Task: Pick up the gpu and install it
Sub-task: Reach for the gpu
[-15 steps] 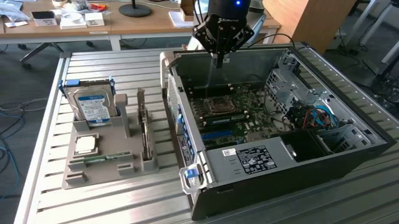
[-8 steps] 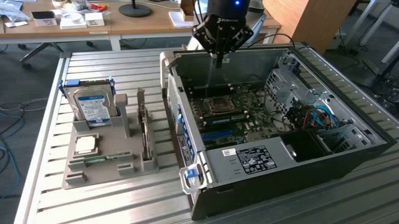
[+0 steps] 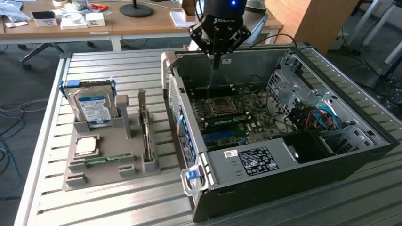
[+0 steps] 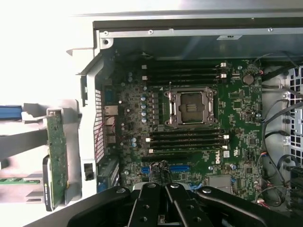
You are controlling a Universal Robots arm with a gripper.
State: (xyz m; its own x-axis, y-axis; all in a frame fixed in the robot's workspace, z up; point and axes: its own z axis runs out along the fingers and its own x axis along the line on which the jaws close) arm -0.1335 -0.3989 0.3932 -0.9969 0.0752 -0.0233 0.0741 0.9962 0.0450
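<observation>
The gpu (image 3: 146, 128) is a thin flat card standing on edge in a slot of the grey holder (image 3: 100, 176), on the exterior view's left of the open computer case (image 3: 351, 141). In the wrist view the gpu (image 4: 57, 161) shows as a narrow greenish board outside the case wall. My gripper (image 3: 217, 60) hangs shut and empty over the case's back part, above the motherboard (image 3: 242, 110). In the wrist view the gripper (image 4: 163, 196) has its fingers together over the motherboard (image 4: 236, 123), near the blue slots (image 4: 180, 168).
The holder also carries a silver hard drive (image 3: 94, 107), a square processor (image 3: 86, 146) and a green memory stick (image 3: 103, 160). Cables (image 3: 317, 117) and a drive cage crowd the case's right side. A desk with clutter (image 3: 75, 19) stands behind the slatted table (image 3: 125, 207).
</observation>
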